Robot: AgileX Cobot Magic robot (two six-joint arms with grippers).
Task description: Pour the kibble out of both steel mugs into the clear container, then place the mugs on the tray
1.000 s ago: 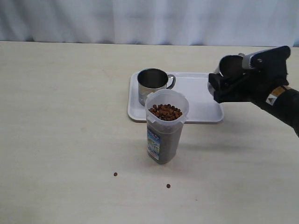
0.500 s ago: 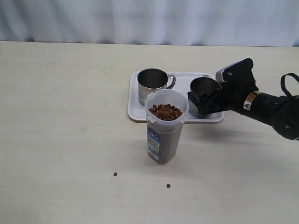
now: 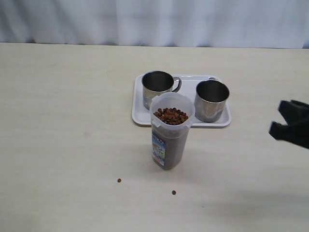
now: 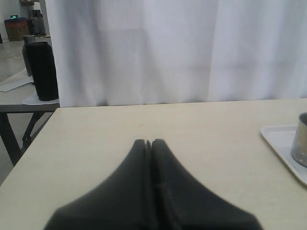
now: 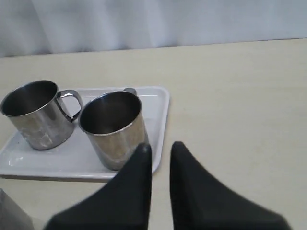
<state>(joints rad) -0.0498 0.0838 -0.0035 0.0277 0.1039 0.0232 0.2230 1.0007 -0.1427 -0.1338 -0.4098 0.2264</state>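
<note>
Both steel mugs stand upright and empty on the white tray [image 3: 212, 119]: one mug [image 3: 156, 89] at its left, the other mug [image 3: 211, 100] at its right. In front of the tray stands the clear container [image 3: 171, 130], filled with brown kibble [image 3: 170, 115] nearly to its rim. My right gripper [image 3: 286, 122] hangs nearly closed and empty at the right edge, well clear of the tray; in the right wrist view its fingers [image 5: 161, 147] point at the nearer mug [image 5: 113, 128]. My left gripper [image 4: 149, 143] is shut on nothing, far left of the tray, outside the exterior view.
Two stray kibble pellets lie on the table in front of the container, one [image 3: 119, 180] to the left and one [image 3: 174, 192] nearer the middle. A white curtain runs behind the table. The tray's corner [image 4: 283, 143] shows in the left wrist view.
My right gripper set the second mug down on the tray's right side, let go of it and drew back to the right edge of the view.
</note>
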